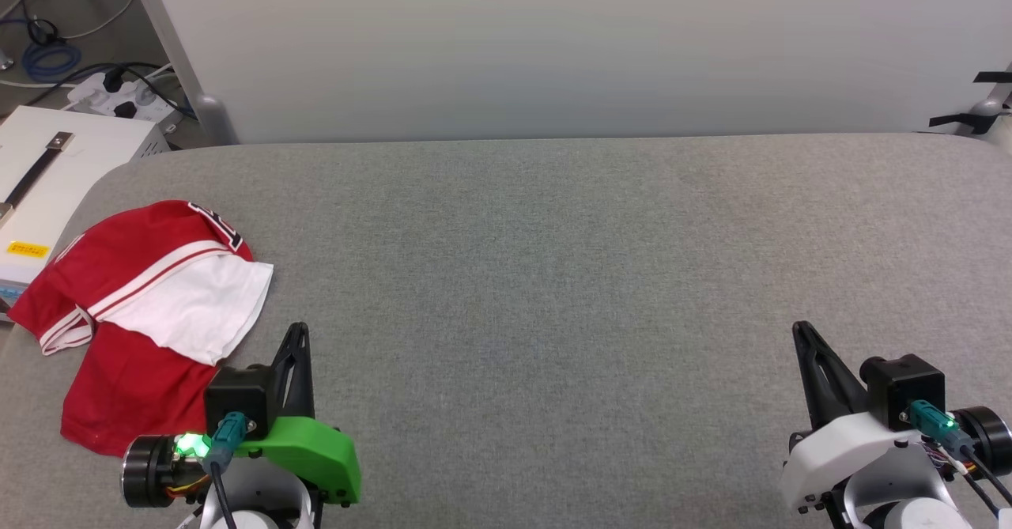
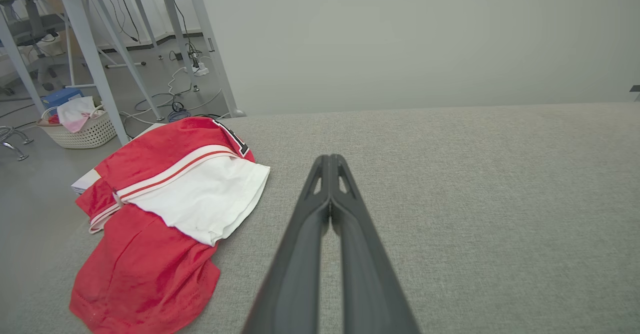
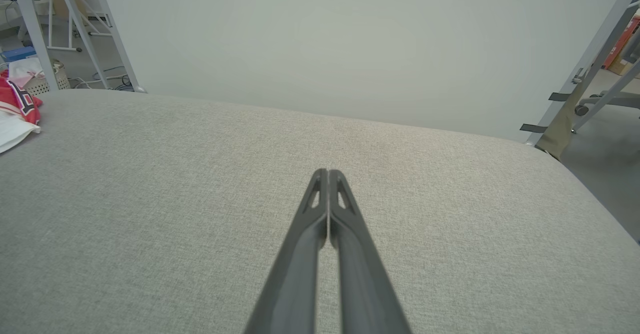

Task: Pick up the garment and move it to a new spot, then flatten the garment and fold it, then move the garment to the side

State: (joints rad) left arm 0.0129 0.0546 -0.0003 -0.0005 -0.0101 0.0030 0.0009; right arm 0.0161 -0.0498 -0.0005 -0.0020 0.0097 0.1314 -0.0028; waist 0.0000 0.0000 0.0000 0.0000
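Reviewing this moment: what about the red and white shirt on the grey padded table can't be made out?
Head view: the red jersey T-shirt with white sleeves has its black lettering folded away; only a corner shows, unreadable.
Head view: its near hem corner is behind the left gripper's black wrist camera.
Right wrist view: the left edge cuts off most of the shirt.

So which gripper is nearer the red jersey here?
Left. The left gripper, shut and holding nothing, is close beside the garment, just right of its white sleeve. The right gripper, also shut, is far off across the grey table.
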